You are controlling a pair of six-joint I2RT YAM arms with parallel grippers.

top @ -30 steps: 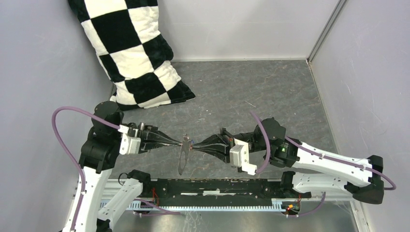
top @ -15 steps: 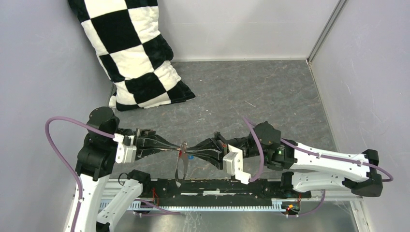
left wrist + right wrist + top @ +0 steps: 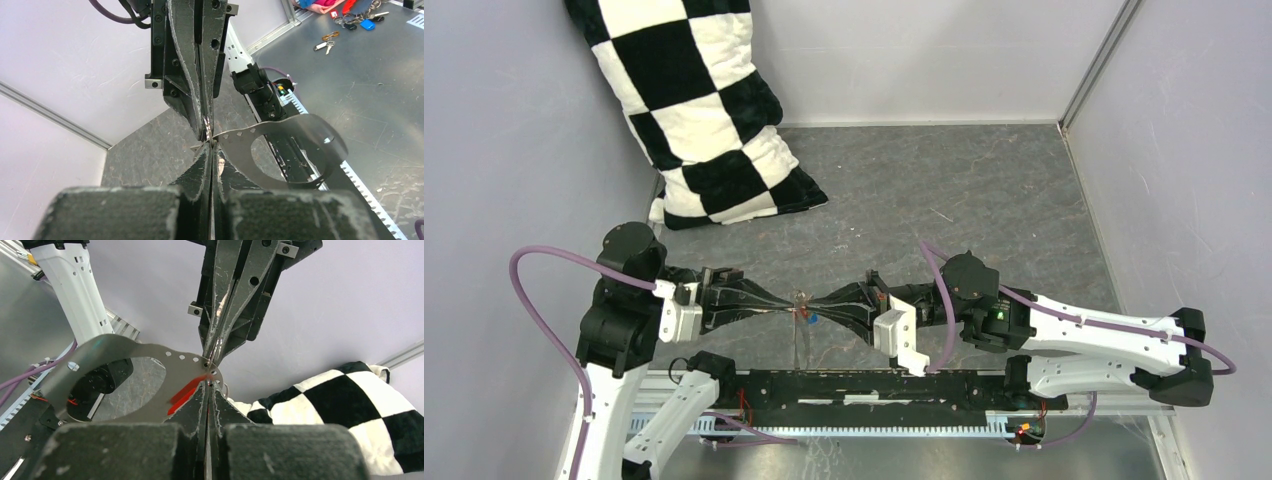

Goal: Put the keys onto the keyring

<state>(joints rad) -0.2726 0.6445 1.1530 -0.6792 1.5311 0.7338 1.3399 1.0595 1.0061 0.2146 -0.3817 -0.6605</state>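
My left gripper (image 3: 793,309) and right gripper (image 3: 815,309) meet tip to tip above the near part of the grey floor. The keyring (image 3: 802,343), a thin grey band loop with small holes, hangs down from that meeting point. In the left wrist view the keyring (image 3: 300,150) curves off to the right of the shut left gripper (image 3: 212,145), which pinches its end. In the right wrist view the right gripper (image 3: 209,385) is shut, with the red key (image 3: 186,396) showing at its tips against the keyring (image 3: 100,356). The blue key (image 3: 812,320) dangles just below the tips.
A black-and-white checked pillow (image 3: 699,110) leans in the back left corner. Grey walls close in the left, back and right. A black rail (image 3: 874,385) runs along the near edge under the arms. Loose keys and coloured bits (image 3: 352,17) lie on a metal surface beyond.
Both grippers, still tip to tip, have moved a little toward the near edge and left. The hanging keyring has turned more edge-on to the top camera.
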